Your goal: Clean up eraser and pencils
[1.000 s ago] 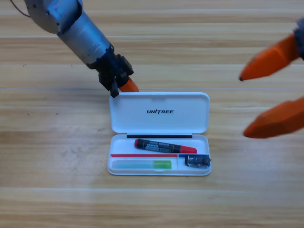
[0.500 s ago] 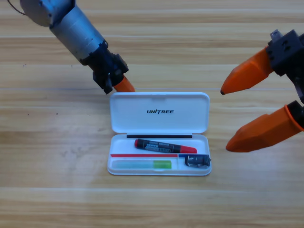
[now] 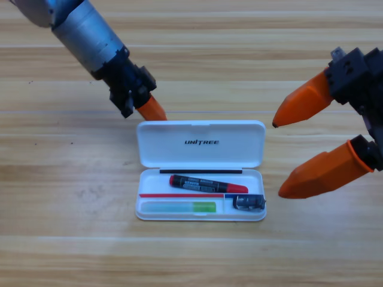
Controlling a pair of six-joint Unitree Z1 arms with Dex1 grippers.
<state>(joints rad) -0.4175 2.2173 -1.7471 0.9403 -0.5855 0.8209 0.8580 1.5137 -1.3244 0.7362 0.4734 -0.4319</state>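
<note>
— Where's the eraser [image 3: 249, 203]?

— In the white case [image 3: 200, 170], in the small compartment at the tray's bottom right. The green pencil [image 3: 178, 207] lies flat in the long slot just at its nine o'clock, and the black-and-red pencil [image 3: 208, 184] rests in the upper slot, tilted slightly down to the right. The lid stands open, folded back toward twelve o'clock, with UNITREE printed on it.

— And the arms?

— The left gripper [image 3: 152, 111] sits at the lid's eleven o'clock, its orange tip right at the lid's top-left corner. I can't tell how its jaws stand; only one orange tip shows. The right gripper [image 3: 277, 159] hangs over the desk [image 3: 60, 239] at the case's three o'clock, jaws spread wide, holding nothing, tips just beside the case's right edge.
</note>
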